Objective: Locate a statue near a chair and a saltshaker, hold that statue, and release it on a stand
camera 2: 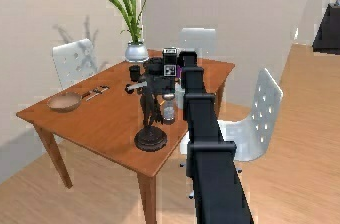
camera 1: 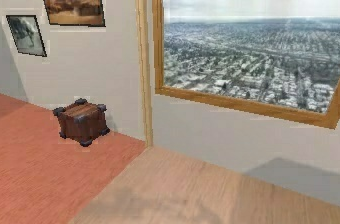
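Statue (camera 2: 151, 122) located. It stands on its round base on the wooden table (camera 2: 83, 125), with white chairs (camera 2: 256, 110) close by. The gripper (camera 2: 138, 87) is at the statue's upper part; whether it holds anything, and how its fingers are set, cannot be told. Judgement: search done — lift, carry and release on a stand are left to do.
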You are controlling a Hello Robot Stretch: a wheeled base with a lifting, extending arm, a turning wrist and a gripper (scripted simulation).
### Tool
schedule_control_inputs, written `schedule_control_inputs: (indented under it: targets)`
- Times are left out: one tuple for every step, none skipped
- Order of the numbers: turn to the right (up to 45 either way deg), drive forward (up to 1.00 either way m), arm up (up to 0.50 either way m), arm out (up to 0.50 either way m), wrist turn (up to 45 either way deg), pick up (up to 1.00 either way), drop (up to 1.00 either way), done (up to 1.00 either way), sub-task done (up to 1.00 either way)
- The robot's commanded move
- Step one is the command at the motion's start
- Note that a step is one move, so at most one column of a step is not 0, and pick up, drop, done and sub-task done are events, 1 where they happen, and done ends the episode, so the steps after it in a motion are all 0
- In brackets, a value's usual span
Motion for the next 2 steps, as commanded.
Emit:
schedule_control_inputs:
  targets:
    - [0.0,0.00,0.00,0.00,0.0,1.00,0.00,0.00,0.00]
    - [0.0,0.00,0.04,0.00,0.0,0.00,0.00,0.00,0.00]
